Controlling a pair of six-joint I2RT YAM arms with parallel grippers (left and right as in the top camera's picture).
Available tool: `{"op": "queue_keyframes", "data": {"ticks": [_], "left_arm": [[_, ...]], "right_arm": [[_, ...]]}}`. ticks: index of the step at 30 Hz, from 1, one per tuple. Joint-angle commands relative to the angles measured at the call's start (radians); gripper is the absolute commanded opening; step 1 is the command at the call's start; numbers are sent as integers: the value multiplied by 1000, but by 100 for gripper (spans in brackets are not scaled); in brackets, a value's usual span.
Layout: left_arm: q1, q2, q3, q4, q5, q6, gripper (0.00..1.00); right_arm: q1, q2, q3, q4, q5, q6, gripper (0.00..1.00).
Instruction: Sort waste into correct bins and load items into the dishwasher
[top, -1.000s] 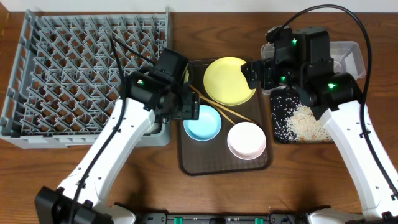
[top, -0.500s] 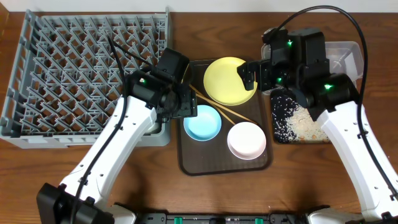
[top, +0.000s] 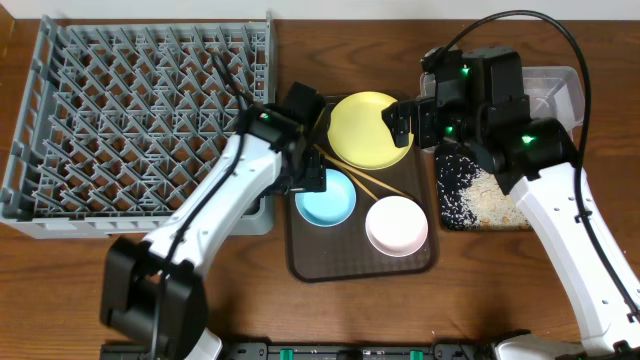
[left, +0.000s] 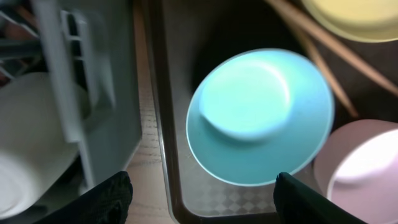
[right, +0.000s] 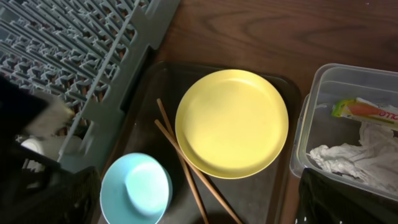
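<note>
The grey dish rack (top: 120, 110) stands at the left. The brown serving tray (top: 300, 255) holds the yellow plate (top: 365, 130), the light blue bowl (top: 328, 198), the white bowl (top: 396, 225) and the chopsticks (top: 375, 185). My left gripper (top: 308, 172) hangs open and empty over the tray's left edge beside the blue bowl (left: 261, 118). A white cup (left: 31, 143) sits inside the rack's corner. My right gripper (top: 400, 118) is open and empty above the plate's right edge (right: 233, 121). The wrapper (right: 367, 111) and tissue (right: 348, 155) lie in the clear tub (top: 570, 85).
The black tray (top: 448, 180) in front of the tub holds loose rice scraps (top: 495, 200). The rack's wall (left: 93, 93) stands just left of my left gripper. Bare wooden table runs along the front.
My left gripper has lowered over the tray's left edge by the blue bowl. The right arm shifted slightly left, then held still.
</note>
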Motion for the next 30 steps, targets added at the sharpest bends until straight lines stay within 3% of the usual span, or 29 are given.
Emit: {"op": "queue_keyframes", "data": {"ticks": [1,13,22,30], "left_arm": [[-1,51,-1,-2,-23,11,74],[-3,165,-1,31,-30,137,73],[-3,211,-1,50,-30,137,58],[-3,211,-1,79,-19,130,51]], "right_arm": [[3,11,14,-3,6,11,99],[3,11,13,-4,6,11,99],[3,11,13,-6,5,11,99],[3,11,13,-6,5,11,99]]}}
